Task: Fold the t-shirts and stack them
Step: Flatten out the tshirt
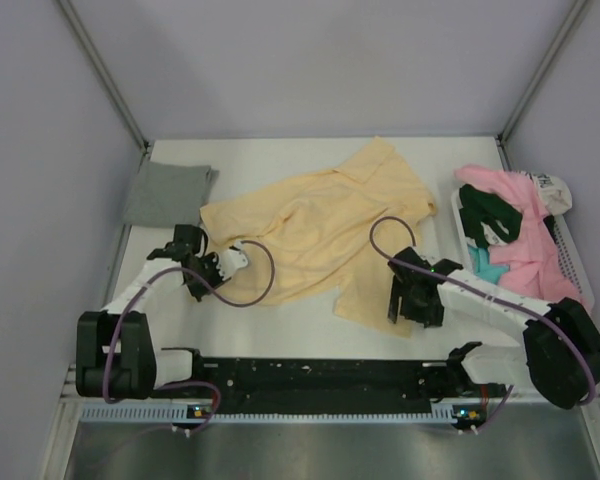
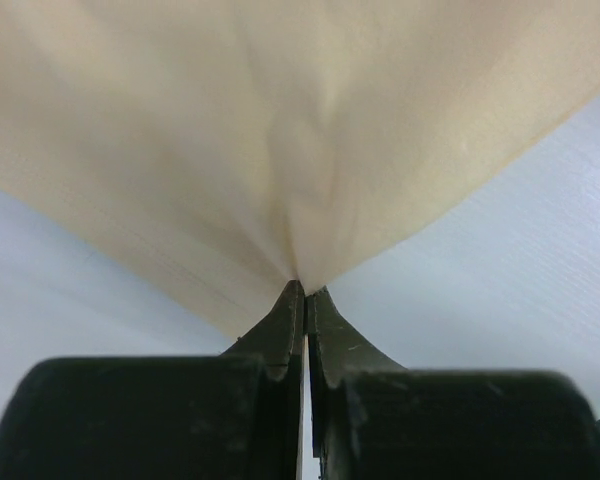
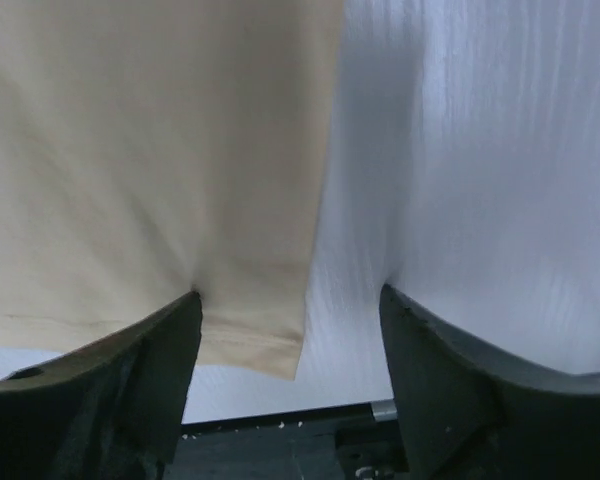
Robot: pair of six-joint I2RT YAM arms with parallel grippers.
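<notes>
Pale yellow-peach t-shirt (image 1: 310, 230): we log it crumpled mid-table, unfolded. Left gripper (image 2: 305, 297): clenched on a pinch of its cloth. Right gripper (image 3: 290, 295): fingers parted astride the near hem, grasping nothing. Grey t-shirt (image 1: 167, 193): folded, far-left corner. Pink, green and teal shirts (image 1: 510, 230): heaped at right. We judge the step to be spreading the shirt flat before the first fold. Next, the right gripper needs to close on that hem.

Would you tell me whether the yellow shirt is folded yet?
Not folded: the yellow shirt lies spread and rumpled on the table, the left hand pinching its edge.
</notes>
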